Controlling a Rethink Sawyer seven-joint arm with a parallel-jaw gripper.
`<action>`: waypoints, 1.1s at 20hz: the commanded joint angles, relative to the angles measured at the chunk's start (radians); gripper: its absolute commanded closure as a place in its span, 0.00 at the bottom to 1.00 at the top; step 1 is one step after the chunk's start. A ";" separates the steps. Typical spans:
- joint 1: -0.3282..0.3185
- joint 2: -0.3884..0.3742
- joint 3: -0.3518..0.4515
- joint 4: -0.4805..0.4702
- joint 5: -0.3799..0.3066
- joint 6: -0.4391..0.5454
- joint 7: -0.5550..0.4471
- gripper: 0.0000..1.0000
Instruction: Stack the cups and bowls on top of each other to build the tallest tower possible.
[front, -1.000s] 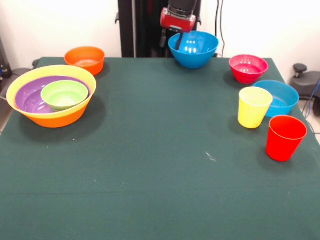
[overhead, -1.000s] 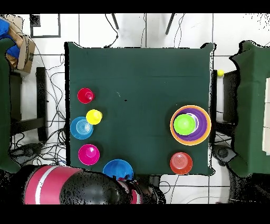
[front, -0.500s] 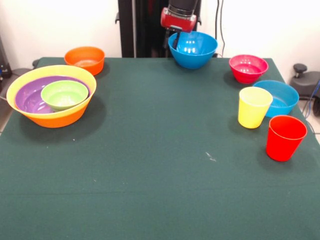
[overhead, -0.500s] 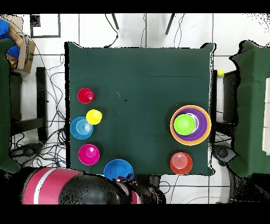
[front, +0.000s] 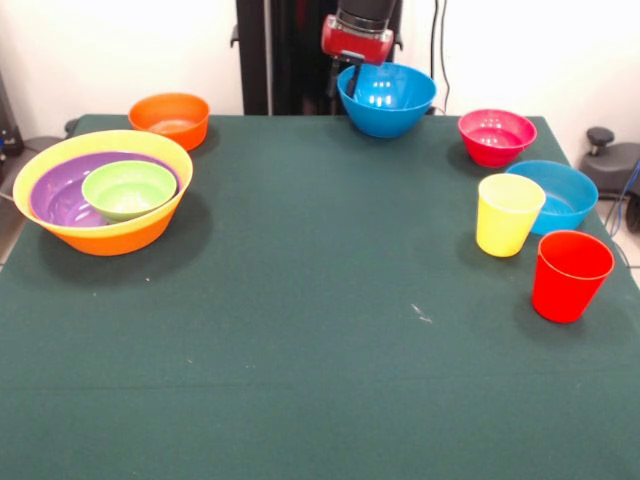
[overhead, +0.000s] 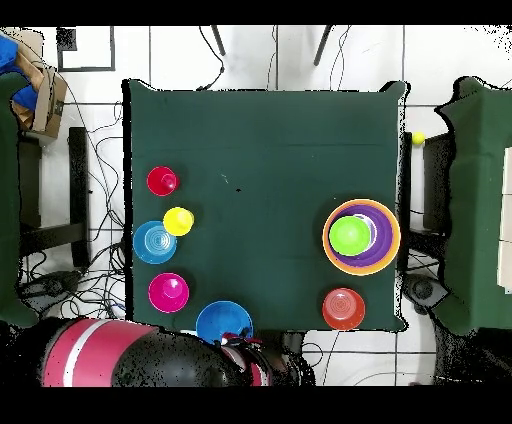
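Blue bowl (front: 387, 98) — far table edge; hand (front: 352, 78) on its rim.

surface (front: 300, 330): covered in dark green cloth, with a small pale mark (front: 421, 314) right of the middle
floor (overhead: 265, 55): white tiles, dark cables (overhead: 100, 190) trailing over it
cardboard box (overhead: 45, 100): far left corner in the overhead view
small yellow ball (overhead: 417, 138): beyond the surface's right edge in the overhead view

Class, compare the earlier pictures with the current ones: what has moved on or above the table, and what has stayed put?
Almost nothing moved. The gripper stays at the rim of the blue bowl at the table's far edge; that bowl shifted only slightly. The nested yellow-orange bowl, orange bowl, pink-red bowl, second blue bowl and both cups are unchanged.
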 joint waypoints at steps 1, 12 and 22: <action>-0.093 -0.079 0.091 -0.152 -0.032 0.104 0.071 1.00; -0.413 0.008 0.167 -0.461 -0.325 0.150 -0.023 1.00; -0.426 0.042 0.256 -0.627 -0.281 0.284 0.022 1.00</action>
